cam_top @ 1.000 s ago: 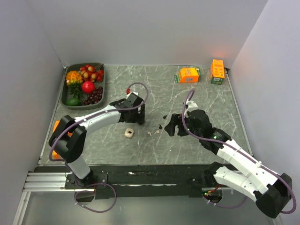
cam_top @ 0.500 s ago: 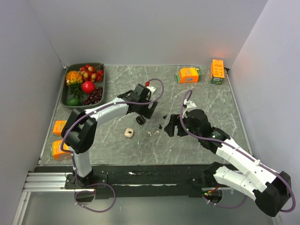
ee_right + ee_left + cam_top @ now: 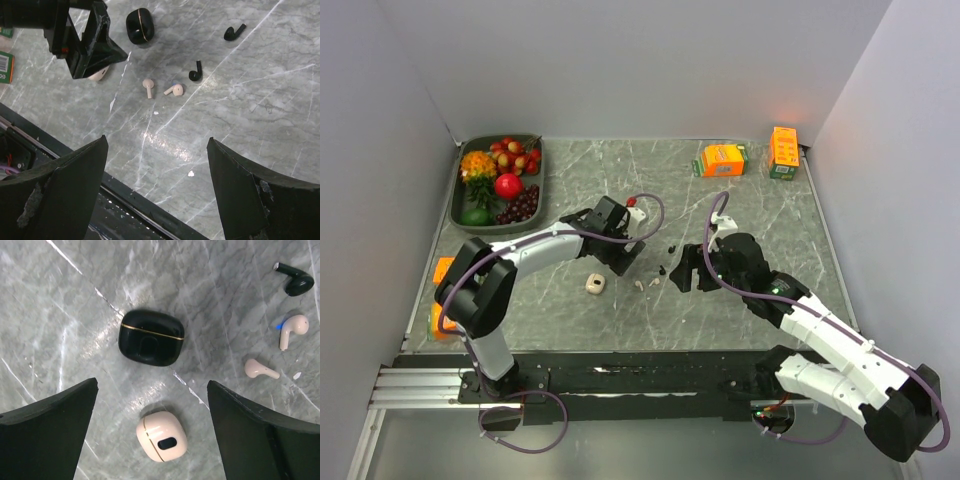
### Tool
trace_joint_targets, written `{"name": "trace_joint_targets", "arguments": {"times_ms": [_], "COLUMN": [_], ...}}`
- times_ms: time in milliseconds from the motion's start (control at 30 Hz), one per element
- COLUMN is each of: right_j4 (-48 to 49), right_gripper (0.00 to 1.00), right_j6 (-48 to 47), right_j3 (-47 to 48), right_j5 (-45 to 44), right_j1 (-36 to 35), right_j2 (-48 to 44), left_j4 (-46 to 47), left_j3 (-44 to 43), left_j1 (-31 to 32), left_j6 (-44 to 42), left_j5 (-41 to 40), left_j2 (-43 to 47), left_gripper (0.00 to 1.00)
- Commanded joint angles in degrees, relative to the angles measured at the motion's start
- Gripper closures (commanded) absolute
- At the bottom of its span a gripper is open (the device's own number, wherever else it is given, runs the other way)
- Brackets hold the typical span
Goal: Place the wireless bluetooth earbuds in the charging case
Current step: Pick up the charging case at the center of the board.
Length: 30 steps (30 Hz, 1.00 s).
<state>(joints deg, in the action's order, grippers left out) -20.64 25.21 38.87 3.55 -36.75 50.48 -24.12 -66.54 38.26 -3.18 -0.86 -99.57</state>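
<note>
Seen from the left wrist, a shut black charging case [image 3: 151, 337] lies ahead of my open left gripper [image 3: 152, 384], and a shut white case [image 3: 161, 436] lies below and between its fingers, untouched. To the right lie two white earbuds [image 3: 292, 329] [image 3: 260, 369] and one black earbud [image 3: 296, 282]. The right wrist view shows both white earbuds [image 3: 148, 86] [image 3: 174, 90] and both black earbuds [image 3: 195, 72] [image 3: 234, 32] loose on the table. My right gripper [image 3: 157, 140] hangs open and empty short of them. From above, the left gripper [image 3: 623, 252] hovers just behind the white case [image 3: 596, 285].
A tray of fruit [image 3: 460, 200] sits at the back left. Two orange boxes [image 3: 723, 160] [image 3: 783, 152] stand at the back right, and two more [image 3: 442, 270] lie by the left edge. The black front rail [image 3: 130, 200] runs along the near edge of the table.
My left gripper swung out toward the back right, then came back over the black case. The right arm and the earbuds have not moved.
</note>
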Motion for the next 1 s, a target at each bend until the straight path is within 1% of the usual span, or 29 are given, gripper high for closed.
{"name": "trace_joint_targets", "arguments": {"times_ms": [0, 100, 500, 633, 967], "right_j4": [1.0, 0.4, -1.2, -1.6, -1.7], "right_gripper": [0.12, 0.12, 0.12, 0.12, 0.12], "right_j6": [-0.1, -0.3, 0.5, 0.3, 0.1], "right_j3": [0.6, 0.9, 0.9, 1.2, 1.3], "right_j5": [0.8, 0.6, 0.7, 0.4, 0.0], "right_j1": [-0.2, -0.3, -0.3, -0.2, -0.3], "right_j2": [0.1, 0.2, -0.8, -0.6, -0.2], "left_j4": [3.5, 5.1, 4.5, 5.1, 5.0], "left_j3": [-1.2, -1.5, -3.9, -3.9, -5.1], "left_j1": [-0.7, -1.0, -1.4, -1.6, -1.8], "left_j6": [-3.8, -4.7, -7.5, -7.5, -7.5], "left_j5": [2.1, 2.8, 6.8, 6.8, 6.3], "left_j2": [0.4, -0.4, -5.6, -6.5, -9.2], "left_gripper": [0.04, 0.05, 0.15, 0.16, 0.24]}}
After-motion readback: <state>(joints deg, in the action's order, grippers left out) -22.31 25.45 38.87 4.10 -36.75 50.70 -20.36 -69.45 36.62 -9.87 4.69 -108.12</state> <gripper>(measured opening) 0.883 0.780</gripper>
